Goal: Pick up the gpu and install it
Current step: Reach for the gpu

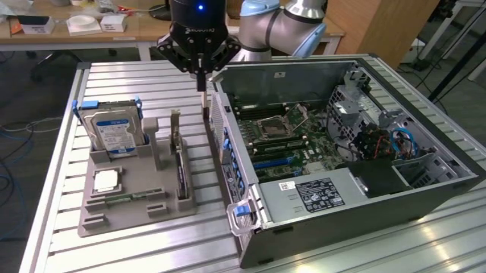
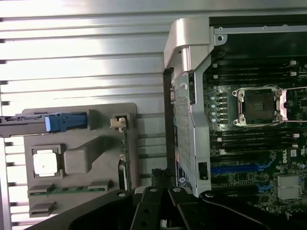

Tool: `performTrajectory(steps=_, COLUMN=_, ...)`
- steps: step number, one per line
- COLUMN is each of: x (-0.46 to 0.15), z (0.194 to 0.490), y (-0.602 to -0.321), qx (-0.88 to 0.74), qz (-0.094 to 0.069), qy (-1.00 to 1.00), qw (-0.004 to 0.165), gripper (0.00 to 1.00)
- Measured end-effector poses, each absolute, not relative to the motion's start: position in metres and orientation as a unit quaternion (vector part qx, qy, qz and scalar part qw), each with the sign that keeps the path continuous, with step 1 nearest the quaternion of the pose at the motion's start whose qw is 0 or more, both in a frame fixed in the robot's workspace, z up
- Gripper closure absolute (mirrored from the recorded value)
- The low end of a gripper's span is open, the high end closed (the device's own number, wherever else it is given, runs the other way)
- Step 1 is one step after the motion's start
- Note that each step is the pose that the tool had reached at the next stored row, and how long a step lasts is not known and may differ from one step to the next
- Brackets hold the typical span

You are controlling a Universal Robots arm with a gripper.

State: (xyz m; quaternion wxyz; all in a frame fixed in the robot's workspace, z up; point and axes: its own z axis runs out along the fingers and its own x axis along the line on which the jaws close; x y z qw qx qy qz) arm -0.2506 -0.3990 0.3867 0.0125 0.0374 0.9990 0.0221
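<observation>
gripper [image 1: 201, 85]: fingers pressed together, nothing seen between them; hanging point-down in the upper centre of the exterior view, over the strip of table between the parts tray and the computer case.

gpu [image 1: 181, 165]: standing on edge in the tray slot nearest the case, left of centre in the exterior view, silver bracket at its far end; untouched, lower than the fingertips and towards the exterior view's left of them.

parts tray [image 1: 122, 219]: grey moulded holder in the lower left of the exterior view. Also carrying a hard drive [image 1: 114, 133] upright at the back, a processor chip [image 1: 106, 181] lying flat, and a memory stick [image 1: 125, 199] on its long edge near the front.

computer case [image 1: 365, 227]: on its side in the right half of the exterior view, side panel off and interior open.

motherboard [image 1: 296, 142]: exposed, with the processor socket [image 1: 272, 128] near its middle; blue expansion slot [image 1: 277, 164] apparently bare, no card standing in it.

table [image 1: 122, 79]: slatted aluminium, under both tray and case.

done so far: by the look of it, nothing beyond bringing the closed tool above the work area; card neither gripped nor lifted.

left to do: judged to be the whole job, pick-up and installation alike.
</observation>
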Motion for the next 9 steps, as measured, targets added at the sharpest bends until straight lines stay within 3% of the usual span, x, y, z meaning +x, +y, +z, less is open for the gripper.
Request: performTrajectory(steps=9, x=-0.263, z=0.386, y=-0.399, qx=0.037, qz=0.022, qy=0.999, qw=0.012, gripper=0.89)
